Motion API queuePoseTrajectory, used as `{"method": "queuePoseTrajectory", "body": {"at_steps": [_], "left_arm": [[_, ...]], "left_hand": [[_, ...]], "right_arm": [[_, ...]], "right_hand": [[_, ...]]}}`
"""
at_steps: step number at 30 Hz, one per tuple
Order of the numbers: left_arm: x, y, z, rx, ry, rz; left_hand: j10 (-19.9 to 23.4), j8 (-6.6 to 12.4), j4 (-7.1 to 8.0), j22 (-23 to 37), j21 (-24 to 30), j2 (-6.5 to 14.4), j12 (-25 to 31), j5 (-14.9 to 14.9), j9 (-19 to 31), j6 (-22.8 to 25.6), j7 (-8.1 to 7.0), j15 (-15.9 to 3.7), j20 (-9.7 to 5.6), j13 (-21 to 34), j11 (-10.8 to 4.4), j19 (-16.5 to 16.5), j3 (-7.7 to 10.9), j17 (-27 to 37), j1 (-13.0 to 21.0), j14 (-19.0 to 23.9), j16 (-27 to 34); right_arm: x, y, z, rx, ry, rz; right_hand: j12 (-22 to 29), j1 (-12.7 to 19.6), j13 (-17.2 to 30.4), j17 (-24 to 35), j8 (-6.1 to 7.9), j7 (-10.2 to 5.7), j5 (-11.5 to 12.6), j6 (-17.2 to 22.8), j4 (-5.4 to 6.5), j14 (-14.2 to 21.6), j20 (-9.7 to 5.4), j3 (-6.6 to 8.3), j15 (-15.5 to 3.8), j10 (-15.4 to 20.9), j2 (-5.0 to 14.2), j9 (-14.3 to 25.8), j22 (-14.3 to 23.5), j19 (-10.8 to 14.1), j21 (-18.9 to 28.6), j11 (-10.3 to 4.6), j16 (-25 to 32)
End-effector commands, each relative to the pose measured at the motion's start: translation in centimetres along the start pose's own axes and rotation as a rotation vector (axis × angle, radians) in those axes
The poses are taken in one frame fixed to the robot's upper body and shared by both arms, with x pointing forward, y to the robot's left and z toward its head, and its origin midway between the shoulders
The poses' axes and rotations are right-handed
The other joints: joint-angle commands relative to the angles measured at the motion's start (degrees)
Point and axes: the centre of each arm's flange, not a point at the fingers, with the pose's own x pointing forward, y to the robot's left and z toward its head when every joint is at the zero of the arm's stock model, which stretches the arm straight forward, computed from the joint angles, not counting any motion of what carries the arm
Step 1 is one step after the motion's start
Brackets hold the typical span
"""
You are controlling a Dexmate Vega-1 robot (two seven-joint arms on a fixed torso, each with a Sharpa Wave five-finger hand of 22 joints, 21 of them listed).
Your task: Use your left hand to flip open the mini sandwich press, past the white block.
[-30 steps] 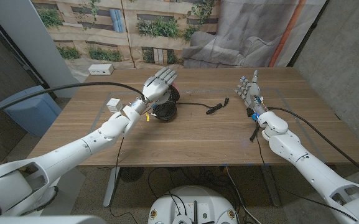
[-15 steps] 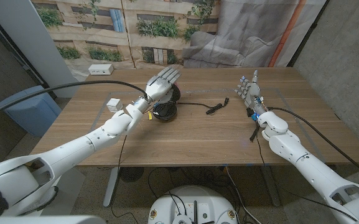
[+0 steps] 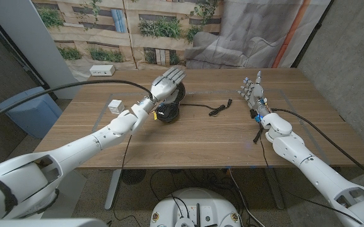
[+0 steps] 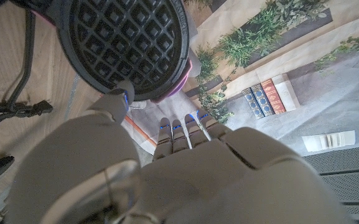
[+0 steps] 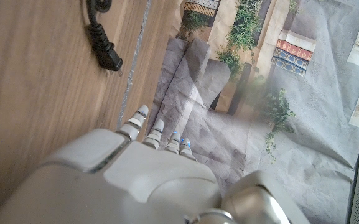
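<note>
Reaching over the sandwich press, left hand [image 3: 168,84] sits against its raised lid.
Near the surface's [image 3: 200,142] middle, toward its far edge, the round mini sandwich press [image 3: 168,111] lies open: black waffle-gridded plate [image 4: 126,43], purplish shell rim. The left hand, fingers spread and gripping nothing, is at the lid, the hinge side lying nearer the robot. White block [image 3: 115,104] stands toward the left edge. Right hand [image 3: 252,91], well apart, stands upright, fingers apart, empty. A black cord [image 3: 218,108] trails between them.
</note>
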Motion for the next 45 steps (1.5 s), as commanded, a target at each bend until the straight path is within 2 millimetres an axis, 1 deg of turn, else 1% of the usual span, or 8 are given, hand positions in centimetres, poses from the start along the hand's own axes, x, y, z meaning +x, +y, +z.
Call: {"method": "queuePoseTrajectory", "body": {"at_steps": [1, 13, 21, 31, 37, 39, 45], "left_arm": [[0.2, 0.0, -0.1, -0.013, 0.02, -0.003], [-1.8, 1.1, -0.8, -0.048, 0.077, -0.046], [-3.1, 2.0, -1.3, -0.086, 0.114, -0.067], [-4.1, 2.9, -2.3, -0.144, 0.158, -0.076], [-4.8, 3.2, -3.2, -0.201, 0.205, -0.065], [-5.0, 3.2, -3.4, -0.222, 0.233, -0.07], [-5.4, 2.9, -4.2, -0.312, 0.302, -0.067]], "left_hand": [[-0.3, 0.06, -0.13, 0.11, 0.14, 0.0, -0.02, 0.01, 0.17, 0.1, -0.39, 0.27, -2.21, 0.24, -0.06, 0.75, -0.26, 0.11, 0.44, 0.09, -0.06], [-0.57, 0.0, -0.06, 0.12, 0.07, -0.08, -0.09, -0.02, 0.17, 0.0, -0.4, 0.33, -2.11, 0.24, -0.15, 0.54, -0.66, 0.11, 0.52, -0.28, -0.15], [-0.64, -0.06, 0.1, 0.13, 0.04, -0.09, -0.08, -0.09, 0.17, -0.07, -0.34, 0.4, -2.13, 0.24, 0.08, 0.39, -1.06, 0.12, 0.41, -0.54, -0.18], [-0.78, -0.13, 0.36, 0.15, 0.05, -0.09, -0.09, -0.21, 0.18, -0.15, -0.31, 0.47, -2.22, 0.24, 0.28, 0.24, -1.62, 0.13, 0.06, -0.65, -0.13], [-0.79, -0.13, 0.87, 0.19, 0.1, -0.28, -0.04, -0.43, 0.18, 0.05, -0.35, 0.44, -2.37, 0.23, 0.05, 0.2, -2.63, 0.16, -1.01, -0.74, -0.07], [-0.87, -0.22, 1.19, 0.21, 0.1, -0.33, -0.04, -0.53, 0.19, -0.05, -0.11, 0.62, -2.16, 0.23, 0.29, 0.08, -3.2, 0.18, -1.71, -0.82, -0.05], [-0.81, -0.19, 1.63, 0.24, 0.16, -0.4, 0.01, -0.66, 0.2, 0.18, -0.25, 0.45, -2.4, 0.24, 0.11, 0.1, -4.08, 0.22, -2.83, -0.83, 0.01]], "right_arm": [[0.0, 0.0, 0.0, 0.0, 0.0, 0.0], [0.0, 0.0, 0.0, 0.0, 0.0, 0.0], [0.0, 0.0, 0.0, 0.0, 0.0, 0.0], [0.0, 0.0, 0.0, 0.0, 0.0, 0.0], [0.0, 0.0, 0.0, 0.0, 0.0, 0.0], [0.0, 0.0, 0.0, 0.0, 0.0, 0.0], [0.0, 0.0, 0.0, 0.0, 0.0, 0.0]], "right_hand": [[0.32, 0.19, 0.33, 0.21, 0.26, -0.05, 0.42, -0.29, 0.09, -0.48, 0.34, -0.4, -1.08, -0.47, 5.13, 0.29, 0.22, -0.15, 0.22, 0.01, 0.18], [0.3, 0.19, 0.33, 0.21, 0.23, -0.1, 0.42, -0.35, 0.09, -0.49, 0.32, -0.4, -1.14, -0.51, 5.13, 0.29, 0.22, -0.12, 0.23, 0.02, 0.17], [0.3, 0.19, 0.33, 0.21, 0.25, -0.07, 0.42, -0.3, 0.09, -0.51, 0.33, -0.4, -1.05, -0.53, 5.14, 0.29, 0.22, -0.09, 0.25, 0.07, 0.16], [0.32, 0.19, 0.33, 0.21, 0.23, -0.12, 0.42, -0.35, 0.09, -0.45, 0.35, -0.4, -1.14, -0.48, 5.13, 0.29, 0.22, -0.12, 0.24, 0.03, 0.19], [0.3, 0.19, 0.33, 0.21, 0.22, -0.03, 0.42, -0.37, 0.09, -0.48, 0.31, -0.4, -1.13, -0.52, 5.13, 0.29, 0.23, -0.06, 0.26, 0.06, 0.18], [0.29, 0.19, 0.33, 0.21, 0.22, -0.09, 0.42, -0.37, 0.09, -0.49, 0.32, -0.4, -1.13, -0.54, 5.13, 0.29, 0.23, -0.09, 0.25, 0.05, 0.18], [0.29, 0.19, 0.33, 0.21, 0.25, -0.04, 0.41, -0.3, 0.09, -0.43, 0.32, -0.41, -1.17, -0.56, 5.12, 0.29, 0.23, -0.09, 0.25, 0.07, 0.2]]}}
